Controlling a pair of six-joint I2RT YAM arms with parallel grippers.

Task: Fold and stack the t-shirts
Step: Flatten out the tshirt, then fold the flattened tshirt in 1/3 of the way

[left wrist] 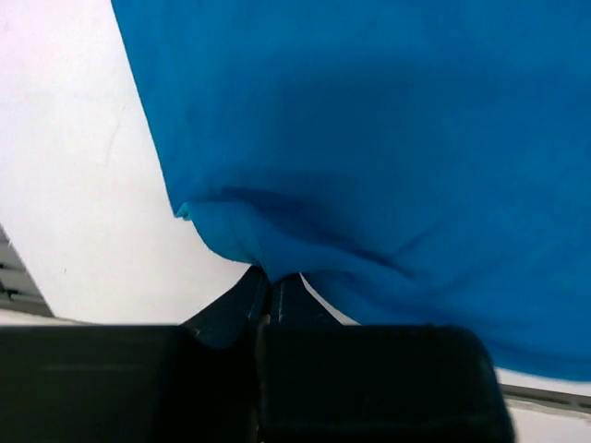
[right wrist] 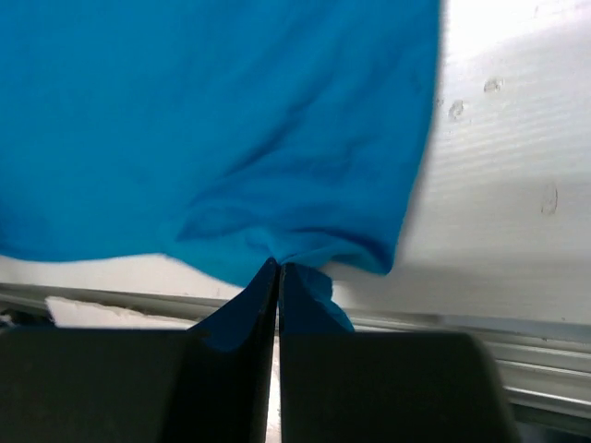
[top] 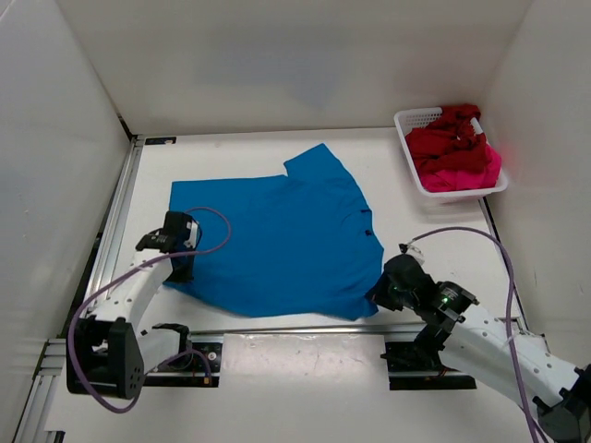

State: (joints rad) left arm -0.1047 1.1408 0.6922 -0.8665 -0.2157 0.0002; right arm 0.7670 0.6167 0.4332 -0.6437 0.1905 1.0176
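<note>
A bright blue t-shirt [top: 277, 235] lies spread on the white table, its near hem toward the arms. My left gripper [top: 182, 268] is shut on the shirt's near left corner [left wrist: 231, 235]; the cloth bunches right at the fingertips [left wrist: 270, 277]. My right gripper [top: 377, 297] is shut on the near right corner [right wrist: 277, 245], with a tuft of blue cloth [right wrist: 319, 295] poking out beside one finger. A dark red t-shirt [top: 448, 143] and a pink-magenta t-shirt [top: 466, 173] lie crumpled in the basket.
The white mesh basket [top: 414, 120] stands at the back right against the wall. White walls close in the table on three sides. An aluminium rail [top: 277, 329] runs along the near edge, another [top: 118, 208] down the left side. Purple cables loop off both arms.
</note>
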